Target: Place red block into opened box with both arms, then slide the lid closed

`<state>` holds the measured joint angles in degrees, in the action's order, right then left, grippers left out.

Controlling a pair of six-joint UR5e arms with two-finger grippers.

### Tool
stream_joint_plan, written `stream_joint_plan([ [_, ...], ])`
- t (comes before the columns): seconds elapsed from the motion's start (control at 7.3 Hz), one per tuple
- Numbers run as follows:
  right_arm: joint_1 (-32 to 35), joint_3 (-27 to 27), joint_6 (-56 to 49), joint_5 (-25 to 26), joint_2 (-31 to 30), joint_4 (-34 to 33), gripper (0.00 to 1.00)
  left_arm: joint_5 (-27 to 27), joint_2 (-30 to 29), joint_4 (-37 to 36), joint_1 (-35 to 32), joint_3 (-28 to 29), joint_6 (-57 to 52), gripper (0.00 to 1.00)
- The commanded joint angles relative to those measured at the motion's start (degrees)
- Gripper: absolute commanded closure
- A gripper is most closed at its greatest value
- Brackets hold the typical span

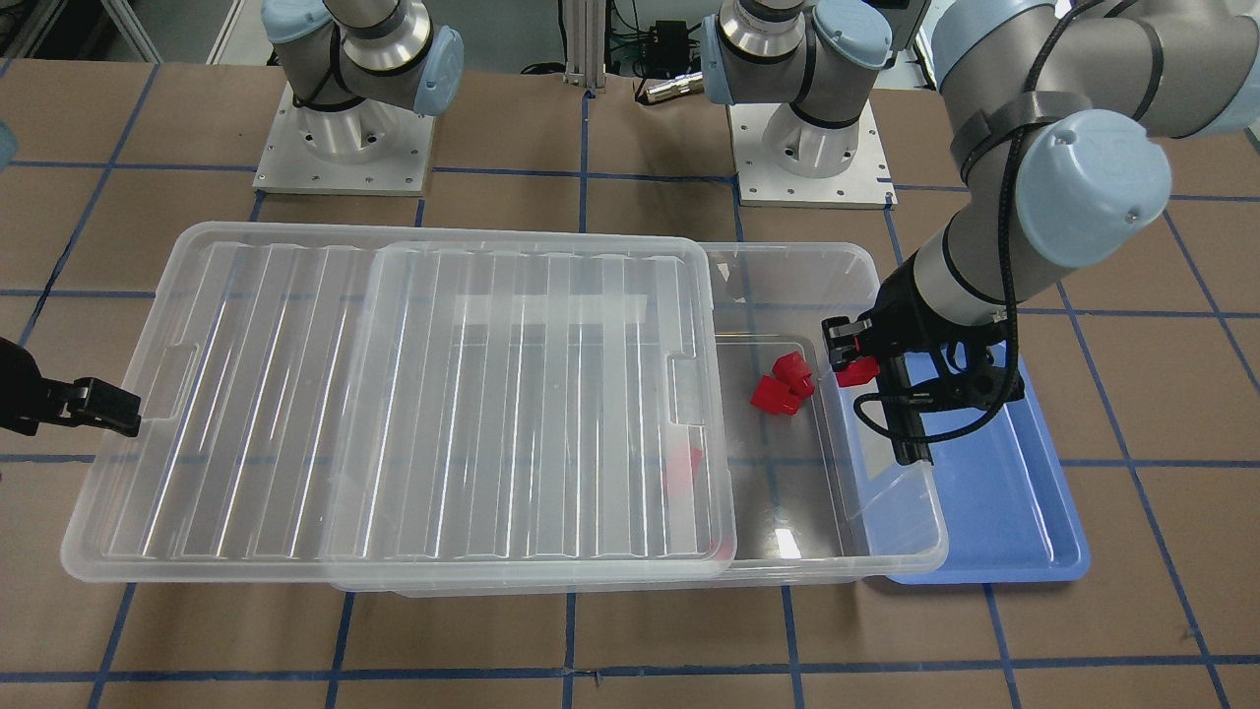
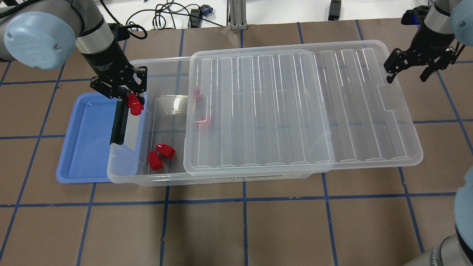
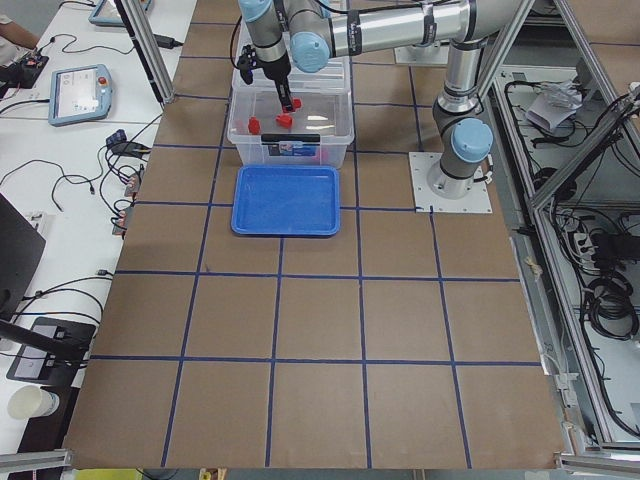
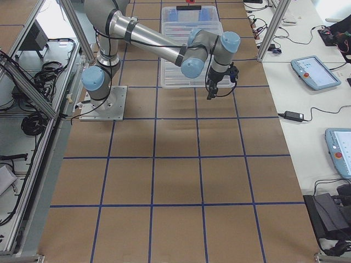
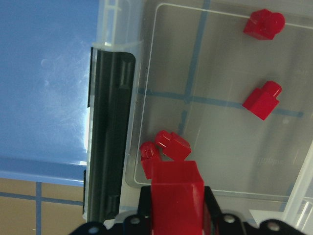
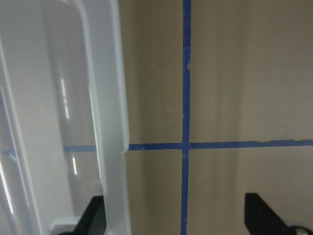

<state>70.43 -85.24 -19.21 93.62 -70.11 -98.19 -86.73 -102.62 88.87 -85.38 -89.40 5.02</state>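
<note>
My left gripper (image 2: 130,96) is shut on a red block (image 2: 135,106), which hangs over the open left end of the see-through box (image 2: 125,176), just inside its black latch (image 2: 119,123). The left wrist view shows the held red block (image 5: 176,192) above the box floor. Two more red blocks (image 2: 161,155) lie on that floor, and others show dimly under the lid. The ridged lid (image 2: 295,111) sits slid to the right and overhangs the box's right end. My right gripper (image 2: 409,73) is open just off the lid's far right corner, touching nothing.
A shallow blue tray (image 2: 83,147) lies against the box's latch end, under my left arm. Both arm bases (image 1: 345,148) stand on the near side of the box. Brown table with blue tape lines surrounds everything.
</note>
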Motion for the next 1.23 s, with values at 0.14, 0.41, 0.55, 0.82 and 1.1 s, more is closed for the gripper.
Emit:
stream_joint_plan([
  [0.14,0.06,0.25,0.58,-0.45,-0.99,0.45,0.00,3.84,-0.30,-13.77,-0.49,-8.40,2.53,1.00],
  [0.41,0.32,3.05,0.67,-0.37,-1.17,2.38,0.00,3.59,-0.48,-14.25,-1.97,-10.17,3.06,1.00],
  [0.55,0.32,4.45,0.76,-0.37,-1.86,4.48,0.00,3.50,-0.48,-15.29,-2.94,-10.88,3.67,1.00],
  [0.82,0.32,5.26,0.84,0.16,-4.06,6.43,0.00,3.50,-0.57,-19.32,-3.04,-12.80,1.59,1.00],
  [1.1,0.32,5.00,1.02,0.33,-6.78,6.61,0.00,3.41,-1.27,-25.46,-2.95,-17.02,0.34,1.00],
])
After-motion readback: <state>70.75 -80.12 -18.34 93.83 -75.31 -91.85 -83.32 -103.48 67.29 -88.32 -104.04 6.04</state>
